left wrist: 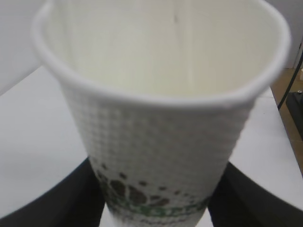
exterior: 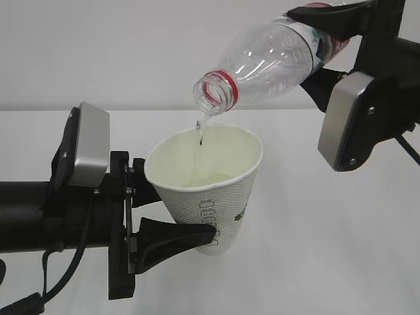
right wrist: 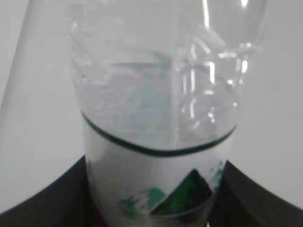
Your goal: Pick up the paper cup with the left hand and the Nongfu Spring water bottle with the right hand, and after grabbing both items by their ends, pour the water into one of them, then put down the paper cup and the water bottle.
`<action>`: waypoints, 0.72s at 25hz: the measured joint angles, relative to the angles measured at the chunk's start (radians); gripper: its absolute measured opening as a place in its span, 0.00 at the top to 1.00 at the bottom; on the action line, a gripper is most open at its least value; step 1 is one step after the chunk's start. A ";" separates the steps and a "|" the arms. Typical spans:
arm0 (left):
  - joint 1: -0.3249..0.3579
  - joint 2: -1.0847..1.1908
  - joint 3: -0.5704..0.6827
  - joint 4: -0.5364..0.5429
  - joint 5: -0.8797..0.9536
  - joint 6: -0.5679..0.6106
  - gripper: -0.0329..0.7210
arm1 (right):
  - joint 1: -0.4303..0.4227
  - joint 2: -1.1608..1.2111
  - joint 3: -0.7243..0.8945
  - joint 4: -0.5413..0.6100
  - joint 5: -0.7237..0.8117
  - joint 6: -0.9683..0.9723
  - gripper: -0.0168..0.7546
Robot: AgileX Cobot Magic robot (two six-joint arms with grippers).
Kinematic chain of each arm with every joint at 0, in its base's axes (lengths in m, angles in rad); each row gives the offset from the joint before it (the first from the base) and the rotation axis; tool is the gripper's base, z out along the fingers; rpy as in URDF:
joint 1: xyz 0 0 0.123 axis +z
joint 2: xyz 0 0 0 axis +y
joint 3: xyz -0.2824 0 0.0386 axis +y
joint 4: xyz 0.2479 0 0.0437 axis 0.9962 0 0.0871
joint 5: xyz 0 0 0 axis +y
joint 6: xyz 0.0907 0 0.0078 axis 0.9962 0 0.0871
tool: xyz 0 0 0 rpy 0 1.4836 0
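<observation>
Exterior view: the left gripper (exterior: 174,233) is gripping the paper cup (exterior: 210,190) low; the right gripper (exterior: 328,49) is tilting the Nongfu Spring water bottle (exterior: 275,59) from two o'clock, water (exterior: 201,128) streaming in. Both are still waiting to be set on the bench (exterior: 328,249).

The scene was viewed by the exterior camera from the front, from above the cup, close in, so that both arms were cropped at the frame edges. The left wrist view was taken from just behind the paper cup (left wrist: 161,118), looking forward along the table (left wrist: 33,156), the cup filling the frame. The right wrist view was pressed close to the Nongfu Spring water bottle (right wrist: 156,142), looking along its body. Cup and bottle were each shared with the exterior view.
</observation>
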 joint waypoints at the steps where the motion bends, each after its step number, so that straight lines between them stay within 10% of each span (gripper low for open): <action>1: 0.000 0.000 0.000 0.000 0.000 0.000 0.36 | 0.000 0.000 0.000 0.000 0.000 0.000 0.39; 18: 0.000 0.000 0.000 0.046 -0.008 -0.041 0.36 | 0.000 0.000 0.000 0.008 -0.001 0.000 0.39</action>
